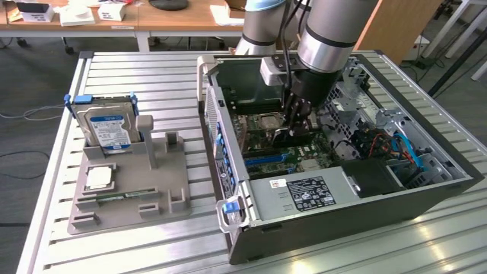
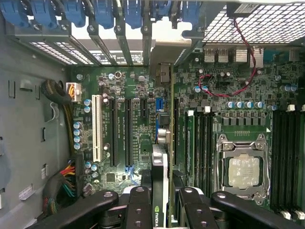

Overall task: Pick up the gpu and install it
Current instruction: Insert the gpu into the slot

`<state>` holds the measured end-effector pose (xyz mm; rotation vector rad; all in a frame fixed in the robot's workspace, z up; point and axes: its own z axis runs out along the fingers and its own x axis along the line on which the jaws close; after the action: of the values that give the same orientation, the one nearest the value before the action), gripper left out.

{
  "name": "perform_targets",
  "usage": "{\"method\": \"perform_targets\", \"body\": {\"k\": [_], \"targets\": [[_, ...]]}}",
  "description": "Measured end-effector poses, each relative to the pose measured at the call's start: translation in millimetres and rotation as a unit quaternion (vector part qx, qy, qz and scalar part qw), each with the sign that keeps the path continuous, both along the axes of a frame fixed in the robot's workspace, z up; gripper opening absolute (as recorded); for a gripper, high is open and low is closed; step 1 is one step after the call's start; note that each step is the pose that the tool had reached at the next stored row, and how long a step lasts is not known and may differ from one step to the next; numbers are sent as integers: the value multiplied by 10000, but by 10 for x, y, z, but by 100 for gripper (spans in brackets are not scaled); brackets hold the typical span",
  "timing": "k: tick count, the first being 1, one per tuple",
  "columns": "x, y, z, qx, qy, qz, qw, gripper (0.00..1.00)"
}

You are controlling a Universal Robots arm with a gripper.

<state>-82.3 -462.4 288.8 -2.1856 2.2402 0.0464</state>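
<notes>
Gripper (image 2: pixel 164 196) half-closed, clamping the gpu (image 2: pixel 164 138) edge-on, seemingly over a motherboard (image 2: pixel 119 82) slot.

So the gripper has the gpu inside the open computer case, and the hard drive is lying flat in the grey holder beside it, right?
Not quite: the exterior view shows the hard drive standing upright in the grey holder, not lying flat. The rest holds: the gripper has the gpu inside the open computer case.

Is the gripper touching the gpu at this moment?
Touching: in the wrist view, the gripper has its fingers clamped on both faces of the edge-on gpu.
</notes>
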Motion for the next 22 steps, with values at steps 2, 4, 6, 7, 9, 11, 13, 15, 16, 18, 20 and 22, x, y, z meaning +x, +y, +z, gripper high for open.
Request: {"method": "perform_targets", "body": {"k": [2,4,6,7,9,11,13,15,16,18,20,22], "targets": [[0,0,-1,0,0,0,10000,27],[-13,1,-2,1,-3,-1,10000,27],[-23,1,-2,2,-5,0,10000,27],[-23,1,-2,2,-5,0,10000,27],[-23,0,-1,1,-5,0,10000,27],[-24,0,-1,1,-5,0,10000,27],[-25,-4,-5,2,-5,-1,10000,27],[-25,-8,-9,1,-5,-1,10000,27],[-25,-9,-11,0,-5,-1,10000,27],[-24,-9,-11,0,-4,0,10000,27],[-24,-9,-13,1,-5,0,10000,27],[-34,-12,-14,3,-9,0,10000,27]]}}
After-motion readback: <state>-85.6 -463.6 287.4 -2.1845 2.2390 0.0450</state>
